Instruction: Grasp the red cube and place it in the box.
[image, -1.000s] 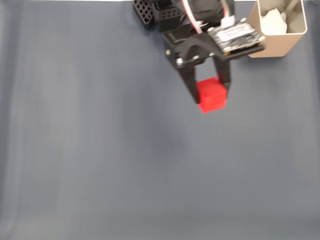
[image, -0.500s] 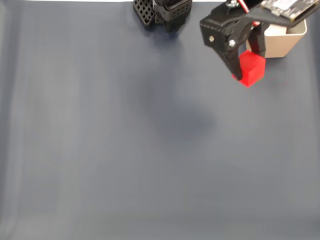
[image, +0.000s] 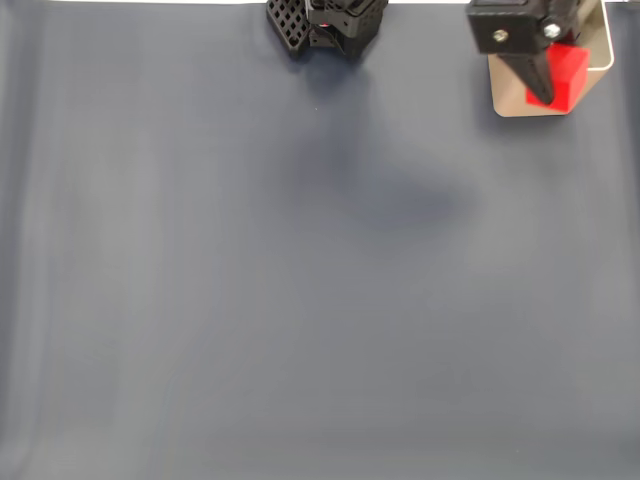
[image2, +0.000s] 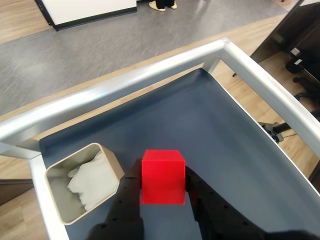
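Holding the red cube (image2: 163, 176) pinched between its two dark fingers (image2: 127, 197), the gripper (image2: 162, 192) sits nearest the lens in the wrist view, clenched on the cube's left and right faces with only a small part standing clear above the fingertips; the cube looks small, rigid and light, with plain matte faces that should not slip much, so a hold across two flat opposite sides, as here, seems the sound one; a corner grip would likely let it twist. Just beyond and to the left in that view stands the box (image2: 112, 167), open at the top, thin-walled, with something white and crumpled (image2: 90, 182) lying inside; the cube is beside the opening, not yet within it. Farther off runs the dark grey mat (image2: 210, 115), then the metal table rim (image2: 150, 75). In the fixed view the gripper (image: 545, 85) and cube (image: 563, 75) overlap the box (image: 515, 100) at the far right corner, the arm's base (image: 325, 25) lying to the left along the far edge.
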